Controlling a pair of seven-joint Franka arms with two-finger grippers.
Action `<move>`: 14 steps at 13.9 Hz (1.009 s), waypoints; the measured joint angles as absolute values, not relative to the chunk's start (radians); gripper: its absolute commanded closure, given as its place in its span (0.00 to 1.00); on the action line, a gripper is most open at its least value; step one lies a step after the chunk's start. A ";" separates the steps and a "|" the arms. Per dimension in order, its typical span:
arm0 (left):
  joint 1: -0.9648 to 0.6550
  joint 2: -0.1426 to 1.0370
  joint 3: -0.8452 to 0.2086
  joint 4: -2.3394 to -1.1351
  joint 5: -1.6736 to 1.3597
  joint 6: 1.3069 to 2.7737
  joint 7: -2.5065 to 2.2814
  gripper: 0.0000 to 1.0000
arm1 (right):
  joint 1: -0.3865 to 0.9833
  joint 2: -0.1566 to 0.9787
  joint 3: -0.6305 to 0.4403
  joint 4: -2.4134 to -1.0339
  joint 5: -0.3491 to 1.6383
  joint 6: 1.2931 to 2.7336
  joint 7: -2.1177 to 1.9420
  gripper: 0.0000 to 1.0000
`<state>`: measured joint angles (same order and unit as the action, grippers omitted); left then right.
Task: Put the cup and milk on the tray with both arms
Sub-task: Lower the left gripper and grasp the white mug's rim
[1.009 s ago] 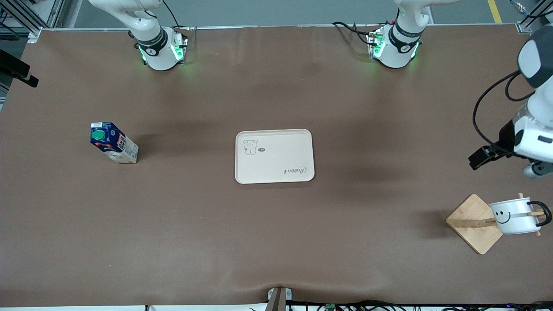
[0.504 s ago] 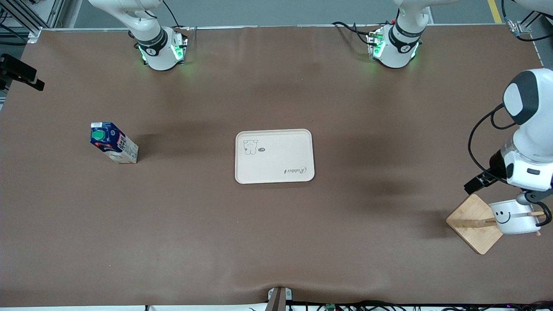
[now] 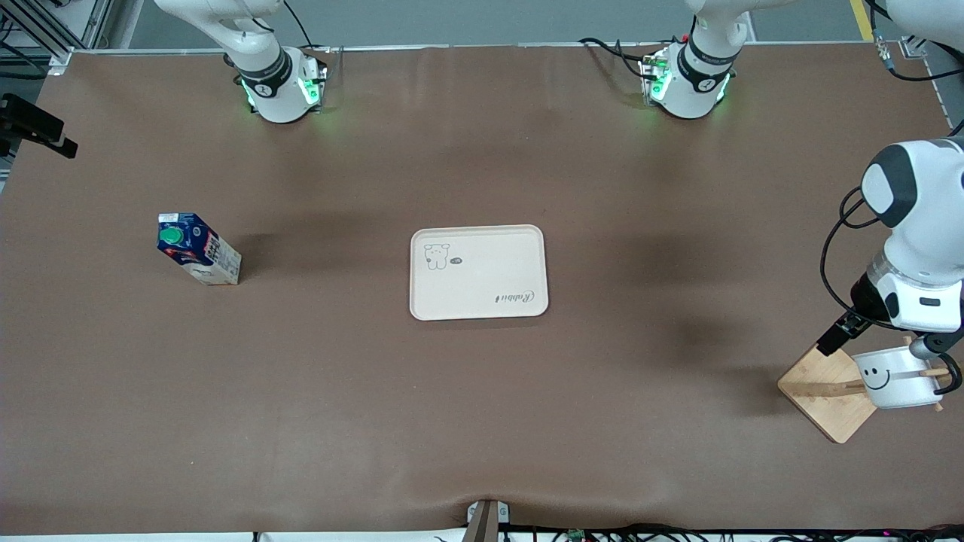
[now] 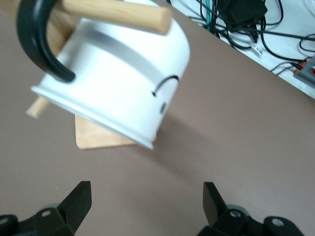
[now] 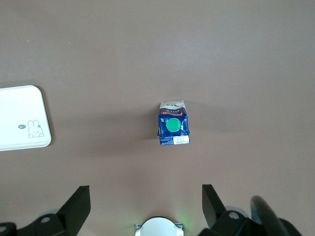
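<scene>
Change since a second ago: the left arm [image 3: 915, 226] has come down along the right edge of the front view, and its left gripper [image 4: 146, 206] now hangs just above the cup [image 3: 896, 377], fingers [image 4: 78, 199] spread apart with nothing between them; all other items are unmoved. Cup: white mug with smiley face and black handle [image 4: 37, 42], hung tilted on a wooden peg [image 4: 118, 14] of a stand whose square wooden base [image 3: 825, 391] sits at lower right of the front view, nearest the camera. Tray [image 3: 478, 272]: beige, flat, at frame centre, nothing on it. Milk [image 3: 197, 248]: blue carton with green cap [image 5: 173, 125], upright at middle left, well apart from the tray. Right gripper [image 5: 146, 206]: high over the milk, fingers [image 5: 78, 201] apart and holding nothing, at the upper left edge of the front view. Surface: brown table [image 3: 482, 421] covering, slightly rippled at the bottom edge. Top of frame: two green-lit arm bases [image 3: 282, 90]; cables [image 3: 866, 226] trail at the left arm's wrist.
</scene>
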<state>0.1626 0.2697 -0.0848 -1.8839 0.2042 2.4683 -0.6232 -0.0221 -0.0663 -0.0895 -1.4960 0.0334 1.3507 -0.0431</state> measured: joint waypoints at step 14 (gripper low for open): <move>0.154 0.269 -0.101 -1.923 0.717 2.625 -1.072 0.00 | -0.022 -0.059 -0.089 -1.496 0.034 1.351 -0.043 0.00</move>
